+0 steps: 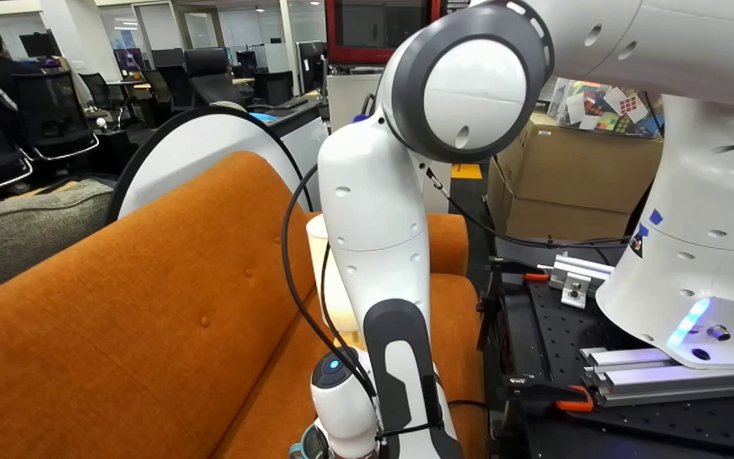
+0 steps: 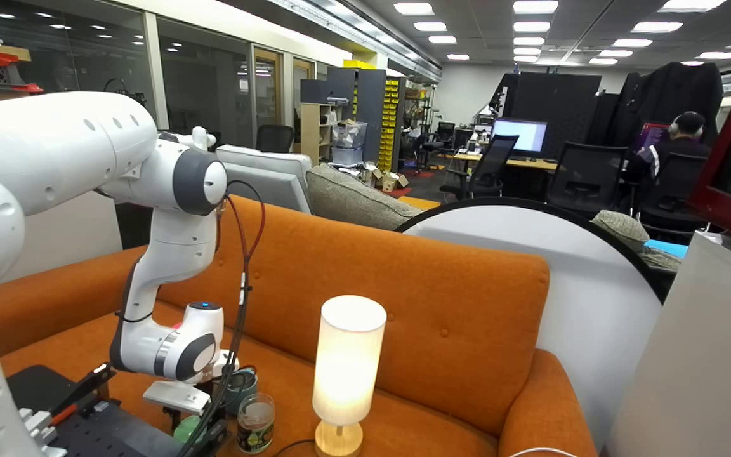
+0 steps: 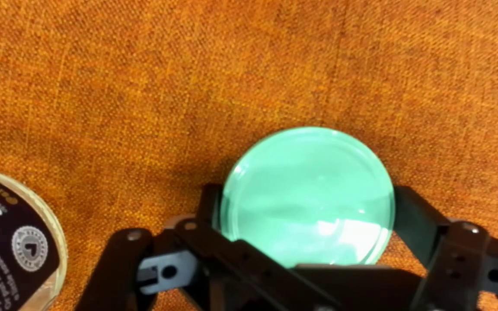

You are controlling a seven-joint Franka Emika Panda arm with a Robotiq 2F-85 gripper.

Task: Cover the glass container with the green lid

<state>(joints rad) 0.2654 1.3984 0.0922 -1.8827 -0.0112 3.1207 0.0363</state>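
The green lid (image 3: 307,194) is a round, shiny, see-through green disc at the orange seat in the wrist view. It also shows in an exterior view (image 2: 186,429), partly behind black cables. My gripper (image 3: 308,207) has one fingertip at each side of the lid and is still open. The lid is flat and low; I cannot tell if it touches the seat. The glass container (image 2: 256,424) stands upright and uncovered on the seat, beside the gripper. In the wrist view the glass container (image 3: 13,242) is cut off at the left edge, with a dark label showing.
A teal mug (image 2: 240,388) stands right behind the glass container. A lit white lamp (image 2: 348,362) with a wooden base stands on the seat beyond. The orange sofa's backrest (image 2: 365,266) rises behind. Black cables (image 2: 238,343) hang along the arm, and a black robot table (image 1: 654,433) borders the sofa.
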